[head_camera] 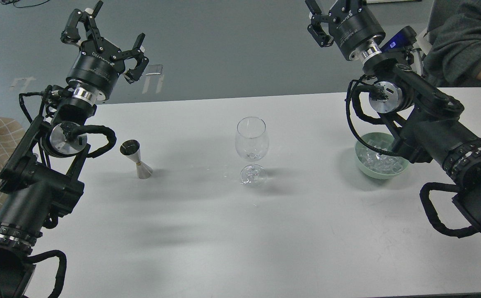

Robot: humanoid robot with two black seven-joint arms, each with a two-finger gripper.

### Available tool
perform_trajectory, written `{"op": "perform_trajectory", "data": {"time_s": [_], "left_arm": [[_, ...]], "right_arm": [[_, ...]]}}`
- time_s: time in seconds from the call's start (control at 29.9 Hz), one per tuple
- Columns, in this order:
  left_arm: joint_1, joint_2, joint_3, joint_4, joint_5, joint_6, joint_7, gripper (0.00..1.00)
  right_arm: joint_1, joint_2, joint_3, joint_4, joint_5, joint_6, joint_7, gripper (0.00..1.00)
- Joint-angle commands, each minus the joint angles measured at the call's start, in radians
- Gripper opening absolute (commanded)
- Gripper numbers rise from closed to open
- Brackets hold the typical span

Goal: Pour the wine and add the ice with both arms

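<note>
The small metal hourglass-shaped jigger stands upright on the white table, well to the left of the clear stemmed wine glass; whether it holds the colourless wine I cannot tell from here. The heap of clear ice cubes sits in a pale green bowl, well to the right of the glass. The left gripper hangs high behind the jigger, fingers spread apart and empty. The right gripper is raised far behind the bowl, partly cut off, so I cannot tell its state. To pour well, I'd say the left arm should come down squarely, pinch the jigger's narrow waist, keep it level, then tip slowly over the glass's rim.
</note>
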Motion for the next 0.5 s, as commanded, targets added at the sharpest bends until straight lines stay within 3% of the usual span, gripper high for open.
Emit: {"op": "perform_trajectory", "data": {"time_s": [0.0, 0.17, 0.27, 0.37, 0.47], "left_arm": [[0.004, 0.004, 0.000, -0.006, 0.001, 0.003, -0.001, 0.98], [0.004, 0.007, -0.001, -0.011, 0.000, 0.005, 0.002, 0.98], [0.024, 0.035, -0.015, -0.090, -0.009, 0.041, 0.031, 0.98], [0.091, 0.071, -0.050, -0.202, -0.052, 0.122, 0.100, 0.97], [0.192, 0.099, -0.122, -0.366, -0.129, 0.228, 0.195, 0.96]], "right_arm": [[0.000, 0.000, 0.000, 0.000, 0.000, 0.000, 0.000, 1.00], [0.004, -0.001, 0.000, 0.000, 0.000, 0.000, 0.000, 1.00], [0.007, -0.001, 0.000, 0.002, 0.000, 0.000, 0.000, 1.00], [0.005, -0.003, 0.000, 0.000, 0.000, 0.000, 0.000, 1.00], [0.005, -0.003, 0.000, 0.000, 0.000, 0.000, 0.000, 1.00]]}}
